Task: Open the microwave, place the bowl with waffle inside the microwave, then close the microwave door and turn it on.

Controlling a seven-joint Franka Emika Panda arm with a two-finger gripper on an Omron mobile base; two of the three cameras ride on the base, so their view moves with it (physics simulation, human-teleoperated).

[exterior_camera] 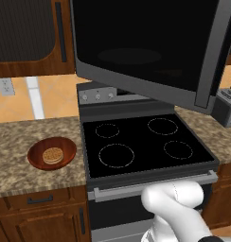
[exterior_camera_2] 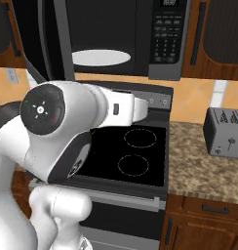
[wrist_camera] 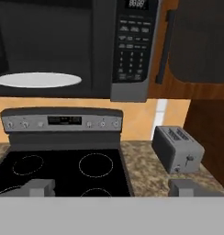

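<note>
The microwave door point(exterior_camera: 150, 47) is standing swung wide open, leaving the microwave point(wrist_camera: 63, 50) cavity exposed with its pale turntable plate point(wrist_camera: 38, 80) showing above and ahead of the pincer point(wrist_camera: 109, 187). The pincer is hanging spread wide over the stove point(wrist_camera: 58, 170), its two fingertips point(wrist_camera: 40, 186) standing well apart with nothing between them. From where it is looking, the keypad point(wrist_camera: 132, 50) is sitting up and slightly to the right, and the toaster point(wrist_camera: 178, 149) is resting on the counter point(wrist_camera: 146, 170) just to the right.

The bowl point(exterior_camera: 52, 153) is lying away from the pincer, on the counter on the far side of the stove from the toaster, well apart from the hand, with the waffle point(exterior_camera: 53, 155) sitting flat in its middle. So the opening step is looking done and the fetching of the bowl is looking like the step in hand.

The bowl is appearing stiff, light and shallow, probably wooden, so it is likely taking a firm pinch without harm. The rim is the sensible place to grip, one finger inside and one outside, at an edge clear of the waffle. The waffle is lying loose, so the bowl is needing to travel level; a tilt is risking the waffle sliding out.
</note>
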